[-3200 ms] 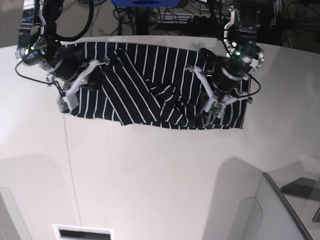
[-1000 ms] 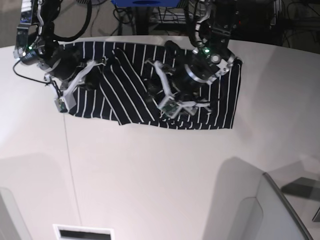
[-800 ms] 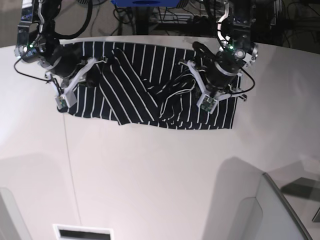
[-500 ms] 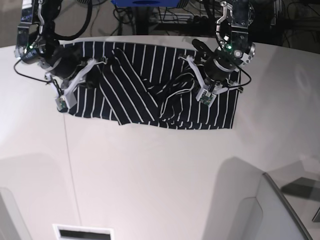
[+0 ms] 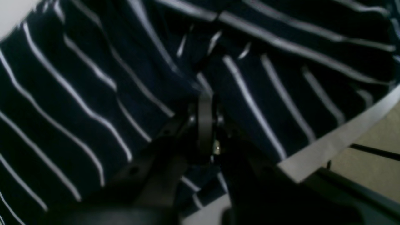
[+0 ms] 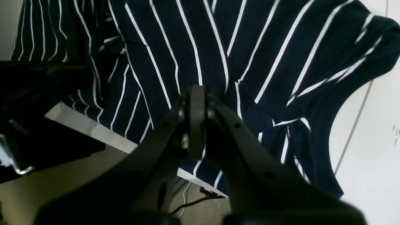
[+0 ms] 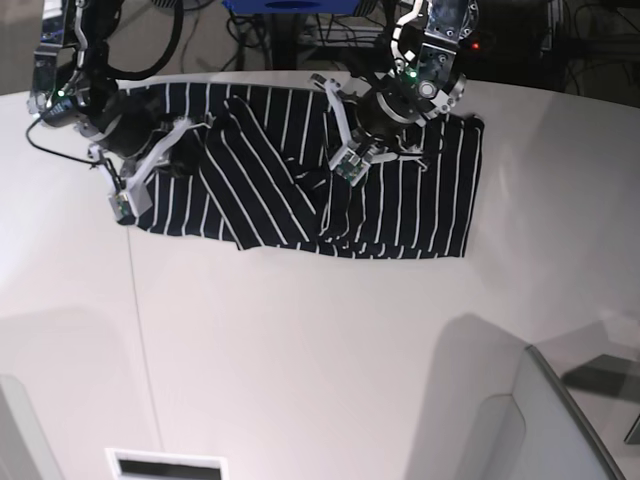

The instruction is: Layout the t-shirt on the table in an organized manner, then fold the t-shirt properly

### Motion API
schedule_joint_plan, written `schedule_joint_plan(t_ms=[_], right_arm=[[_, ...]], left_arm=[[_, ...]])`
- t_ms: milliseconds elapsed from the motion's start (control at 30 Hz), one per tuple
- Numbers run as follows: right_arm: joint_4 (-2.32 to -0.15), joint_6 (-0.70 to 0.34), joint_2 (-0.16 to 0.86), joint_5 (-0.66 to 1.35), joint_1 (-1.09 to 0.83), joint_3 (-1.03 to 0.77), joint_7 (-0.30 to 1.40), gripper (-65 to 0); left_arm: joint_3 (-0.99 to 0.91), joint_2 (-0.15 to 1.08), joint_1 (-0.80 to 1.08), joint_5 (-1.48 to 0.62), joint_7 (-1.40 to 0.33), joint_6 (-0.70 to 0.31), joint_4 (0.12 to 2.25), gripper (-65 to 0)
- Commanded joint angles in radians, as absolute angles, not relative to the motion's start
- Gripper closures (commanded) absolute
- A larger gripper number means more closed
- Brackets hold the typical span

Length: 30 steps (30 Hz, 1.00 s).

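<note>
Swinging from the frame's right toward upper centre, the left claw (image 7: 352,150) has clamped its jaws on the striped t-shirt (image 7: 300,170), dragging that side inward. At upper left, the right claw (image 7: 190,150) stays shut but empty above the fabric. Bunched along the worktop's (image 7: 320,350) far edge, the shirt isn't flat yet.

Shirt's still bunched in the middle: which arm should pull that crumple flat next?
Left, probably. The left pincer is shut on the t-shirt right at the crumpled middle folds. The right pincer is shut but empty above the far end, better suited to anchoring.
</note>
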State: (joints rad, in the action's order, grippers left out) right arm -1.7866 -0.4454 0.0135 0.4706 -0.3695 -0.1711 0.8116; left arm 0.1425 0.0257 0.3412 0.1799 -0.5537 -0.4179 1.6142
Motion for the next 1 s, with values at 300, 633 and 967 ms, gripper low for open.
schedule_joint_plan(t_ms=[300,633,967], right_arm=[[-1.802,-0.453,0.016,0.489,-0.366,-0.174,0.796,-0.8],[-1.802,-0.453,0.016,0.489,-0.364,-0.174,0.794,-0.8],[-1.896,-0.453,0.039,0.490,-0.414,-0.193,0.768,-5.3]], left_arm=[[0.110,0.044,0.162,0.163,-0.535,-0.415,1.635,0.0],[0.104,-0.027,-0.004,0.162,-0.529,-0.415,1.346,0.0],[-0.094,-0.005,0.105,0.162,-0.536,-0.418,1.653,0.0]])
